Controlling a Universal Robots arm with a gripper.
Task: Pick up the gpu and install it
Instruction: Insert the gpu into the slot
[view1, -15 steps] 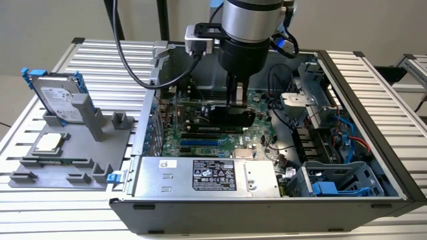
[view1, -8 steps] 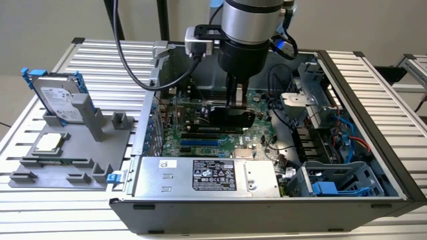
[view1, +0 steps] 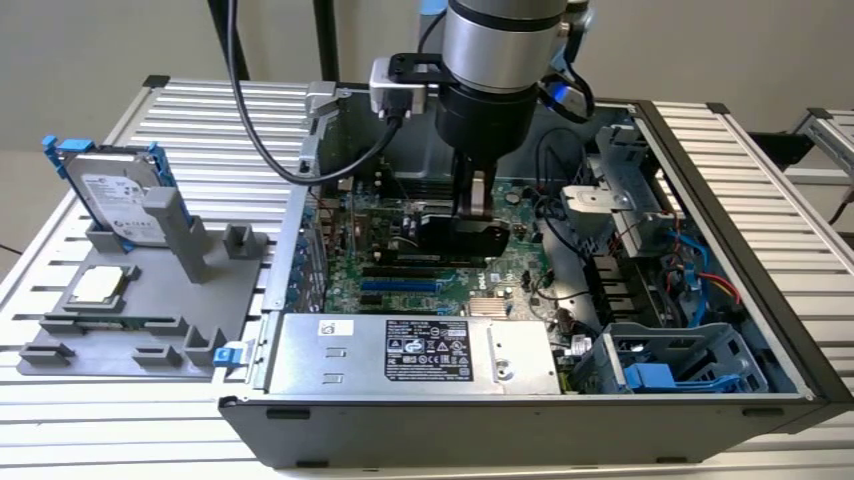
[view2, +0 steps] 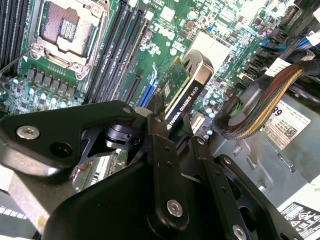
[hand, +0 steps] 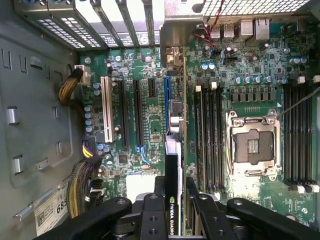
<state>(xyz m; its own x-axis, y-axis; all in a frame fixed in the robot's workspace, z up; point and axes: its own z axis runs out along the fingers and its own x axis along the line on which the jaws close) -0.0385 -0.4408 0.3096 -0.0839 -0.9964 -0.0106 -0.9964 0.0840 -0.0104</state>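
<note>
**Operator:** What's on the exterior view's left?

**Spotter:** You have a grey fixture tray (view1: 200, 300) on the slatted worktop (view1: 80, 420), with a silver hard drive (view1: 120, 205) with blue rails standing upright in it and a square processor (view1: 104, 286) lying flat nearer the front.

**Operator:** And the middle?

**Spotter:** Your arm reaches down into the open computer case (view1: 534, 425). The gripper (view1: 467, 212) has its fingers (view2: 162, 145) closed on the gpu (view1: 461, 238), one on each face.

**Operator:** How does the card look?

**Spotter:** You see it edge-on in both wrist views: a thin green board (view2: 172, 80) with a black cooler block (view2: 192, 87) on one side carrying white lettering. In the first wrist view the gpu (hand: 173, 165) hangs over the motherboard (hand: 250, 75), lined up with the blue slot (hand: 166, 102); I cannot tell whether it touches the slot.

**Operator:** Further right?

**Spotter:** You'll find the empty processor socket (hand: 252, 147) and black memory slots (hand: 210, 135) beside the card. On the exterior view's right sits a drive cage (view1: 681, 360) with blue parts.
</note>
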